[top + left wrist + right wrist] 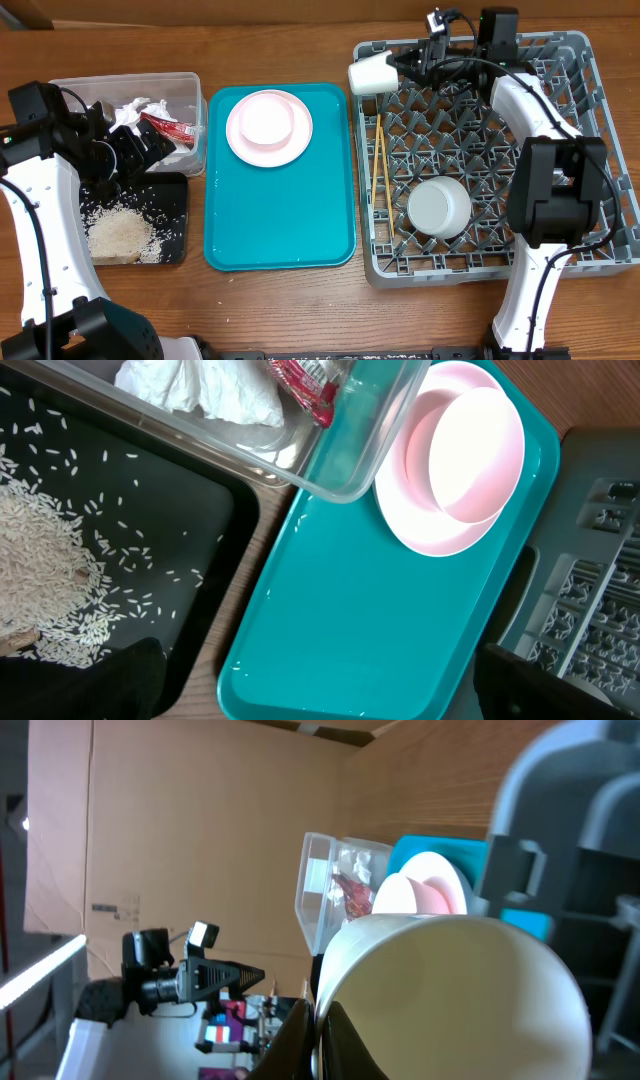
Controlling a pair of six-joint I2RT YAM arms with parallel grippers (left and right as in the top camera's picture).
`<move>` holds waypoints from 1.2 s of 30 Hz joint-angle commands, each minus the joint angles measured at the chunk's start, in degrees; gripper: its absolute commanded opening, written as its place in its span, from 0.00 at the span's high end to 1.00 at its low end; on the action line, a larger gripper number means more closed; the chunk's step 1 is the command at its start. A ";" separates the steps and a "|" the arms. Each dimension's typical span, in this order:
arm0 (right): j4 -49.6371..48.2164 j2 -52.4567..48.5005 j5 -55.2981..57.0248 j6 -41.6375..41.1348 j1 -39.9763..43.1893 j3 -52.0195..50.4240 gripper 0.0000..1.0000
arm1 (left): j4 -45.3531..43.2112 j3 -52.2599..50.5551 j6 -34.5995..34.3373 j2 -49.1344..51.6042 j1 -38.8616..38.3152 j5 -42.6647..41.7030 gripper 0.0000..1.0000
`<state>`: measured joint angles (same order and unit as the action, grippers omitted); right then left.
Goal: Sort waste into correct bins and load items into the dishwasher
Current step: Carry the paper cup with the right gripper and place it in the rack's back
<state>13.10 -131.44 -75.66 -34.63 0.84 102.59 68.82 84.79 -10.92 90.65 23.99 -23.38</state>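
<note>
My right gripper (402, 66) is shut on the rim of the small white cup (372, 76), held tilted over the far left corner of the grey dish rack (560, 60). The cup fills the lower right of the right wrist view (450, 1000), its rim pinched between the fingers (318, 1040). Two chopsticks (380, 165) and the white bowl (438, 205) lie in the rack. The pink bowl (265, 118) sits on the pink plate (295, 145). My left gripper (158, 145) is open and empty (330, 695). The clear tub (190, 90) holds napkins (130, 112) and the red packet (165, 125). Rice (120, 235) lies on the black tray (172, 195).
The teal tray (280, 215) lies between the bins and the rack, with the plate at its far end. In the left wrist view the tub's corner (350, 480) overhangs the teal tray (350, 620). Wooden table runs along the front.
</note>
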 commanded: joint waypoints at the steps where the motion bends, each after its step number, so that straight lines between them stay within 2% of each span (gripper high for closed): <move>1: 1.11 -0.48 -1.38 1.86 1.73 0.07 0.96 | -0.07 1.18 0.63 -1.09 -0.35 0.00 0.00; 12: 3.39 -0.48 3.19 2.10 2.47 -0.24 0.96 | -0.07 1.18 0.63 -1.09 -0.35 0.00 0.00; 32: 8.85 -0.48 3.17 2.08 4.07 -0.26 0.96 | -0.07 1.18 0.63 -1.09 -0.39 0.00 0.00; 36: 10.97 -0.48 4.07 3.10 5.05 -0.26 0.93 | -0.07 1.18 0.63 -1.09 -0.39 0.00 0.00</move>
<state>23.07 -131.52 -73.65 -32.93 4.75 102.59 68.82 84.82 -10.94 90.65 23.99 -23.38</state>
